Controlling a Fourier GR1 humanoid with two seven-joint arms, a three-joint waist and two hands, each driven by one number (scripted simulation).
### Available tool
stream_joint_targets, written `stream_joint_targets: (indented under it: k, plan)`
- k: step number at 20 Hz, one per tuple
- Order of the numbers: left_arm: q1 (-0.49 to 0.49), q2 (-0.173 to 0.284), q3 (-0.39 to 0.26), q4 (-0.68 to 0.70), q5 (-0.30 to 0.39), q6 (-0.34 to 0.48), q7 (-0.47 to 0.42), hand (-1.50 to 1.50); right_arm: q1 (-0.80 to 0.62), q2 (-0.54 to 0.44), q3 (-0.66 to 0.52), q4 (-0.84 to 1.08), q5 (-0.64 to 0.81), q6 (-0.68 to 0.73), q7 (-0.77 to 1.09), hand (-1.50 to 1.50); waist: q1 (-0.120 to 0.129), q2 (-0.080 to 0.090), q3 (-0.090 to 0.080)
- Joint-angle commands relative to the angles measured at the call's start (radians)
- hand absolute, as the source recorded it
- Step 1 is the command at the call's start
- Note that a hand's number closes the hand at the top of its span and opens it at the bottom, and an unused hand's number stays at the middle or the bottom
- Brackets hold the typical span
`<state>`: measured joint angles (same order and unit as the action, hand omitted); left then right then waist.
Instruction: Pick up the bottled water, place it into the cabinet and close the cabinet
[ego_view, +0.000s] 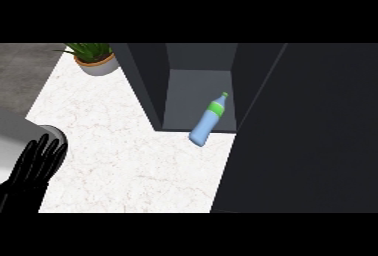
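While the head view looks steeply down on the pale, marbled bench (125, 165), a dark cabinet (148, 85) stands at its far side with its grey interior showing between two dark side walls. Its open door (310, 130), a broad dark panel, fills the right part of the view from top to bottom and hides whatever lies behind it. The bottled water (207, 121), light blue with a green band and green cap, lies tilted at the cabinet's front edge: its neck and cap point up and to the right into the grey interior, while its base reaches out over the bench just in front of the opening, close to the door's edge. No hand touches the bottle. At the lower left edge of the view the left hand (33, 167) shows black against the bench, its fingers straight and spread, pointing upward, holding nothing and well apart from the bottle. Just above those fingertips sits a rounded grey shape that I cannot identify with certainty. The right hand does not show anywhere in this view. In the far left corner of the bench a potted plant (94, 56) stands, green spiky leaves in a light grey pot, beside the cabinet's left wall and apart from everything else.
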<state>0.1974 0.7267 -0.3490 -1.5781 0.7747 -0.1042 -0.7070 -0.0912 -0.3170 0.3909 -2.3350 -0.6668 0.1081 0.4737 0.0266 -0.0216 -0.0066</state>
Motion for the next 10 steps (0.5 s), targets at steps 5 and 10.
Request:
stream_joint_targets:
  k: [5, 10]
  plan:
    - [0.098, 0.093, 0.056, -0.097, 0.043, -0.042, 0.019, -1.50, -0.273, 0.149, 0.272, 0.021, 0.385, -0.256, 0.086, 1.50, 0.007, -0.003, -0.001]
    - [0.117, 0.126, 0.092, -0.158, 0.082, -0.057, 0.048, -1.50, -0.461, 0.311, 0.455, 0.255, 0.544, -0.461, 0.083, 1.50, 0.014, 0.007, 0.003]
